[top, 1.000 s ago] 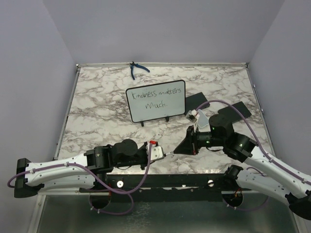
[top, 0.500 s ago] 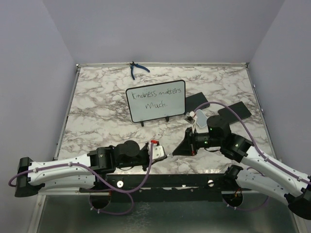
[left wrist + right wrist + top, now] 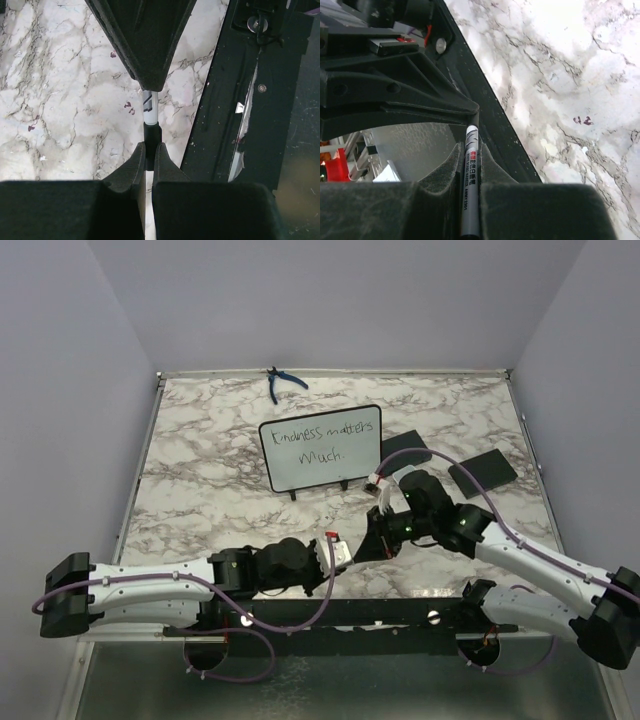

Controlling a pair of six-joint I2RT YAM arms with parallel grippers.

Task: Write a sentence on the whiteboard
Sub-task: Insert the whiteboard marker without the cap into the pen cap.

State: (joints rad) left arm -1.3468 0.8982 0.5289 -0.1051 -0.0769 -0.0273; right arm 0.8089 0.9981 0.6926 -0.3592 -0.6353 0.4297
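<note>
Sentence (image 3: pixel 322 443) is showing complete on whiteboard (image 3: pixel 357 469); in front of it L gripper (image 3: pixel 149 150) & R gripper (image 3: pixel 468 151) are both pinching marker (image 3: pixel 149 106), prob. recapping.

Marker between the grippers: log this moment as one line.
left gripper: shut on black end of white-barrelled marker pen | right gripper: shut on its barrel | black-framed white whiteboard: black handwritten sentence written

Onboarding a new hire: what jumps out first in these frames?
The left gripper and right gripper meet tip to tip near the front edge of the table, both shut on one marker. Behind them, mid-table, the whiteboard stands with the sentence handwritten in two lines.
</note>
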